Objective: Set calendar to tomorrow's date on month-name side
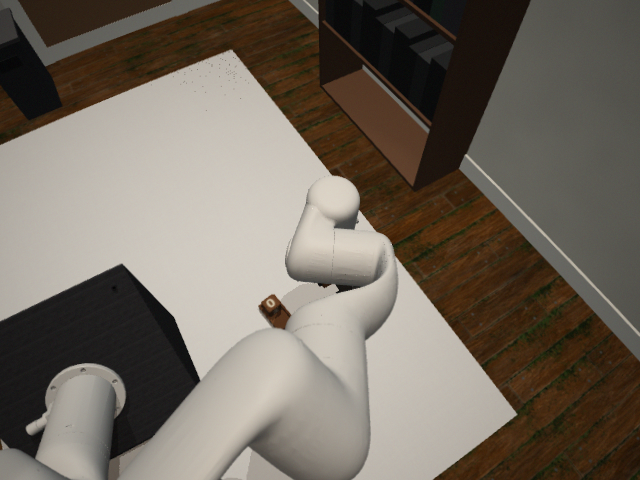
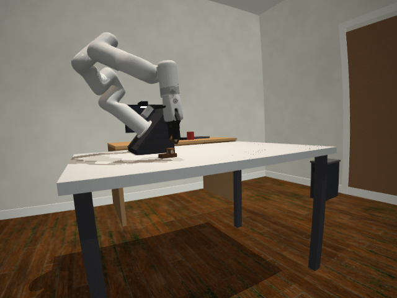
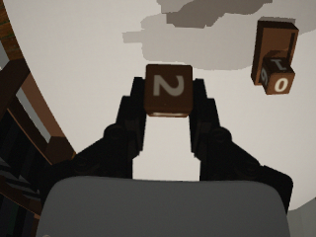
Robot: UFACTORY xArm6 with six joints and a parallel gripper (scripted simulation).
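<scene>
In the wrist view my gripper (image 3: pixel 168 94) is shut on a brown cube (image 3: pixel 169 89) whose near face reads 2, and holds it above the white table. The small brown tray (image 3: pixel 275 49) lies on the table to the upper right, with the other cube (image 3: pixel 276 82) standing at its near end. That cube shows 0 on one face and what looks like 1 on another. In the top view the tray (image 1: pixel 275 315) and its cube (image 1: pixel 270 303), 0 on top, peek out beside my arm, which hides the gripper. In the exterior view the gripper (image 2: pixel 173 137) hangs beside the tray (image 2: pixel 167 154).
My black base block (image 1: pixel 77 335) sits at the table's near left. A dark bookshelf (image 1: pixel 413 77) stands on the floor beyond the table's right edge. A wooden desk with a red cup (image 2: pixel 190 135) stands behind the table.
</scene>
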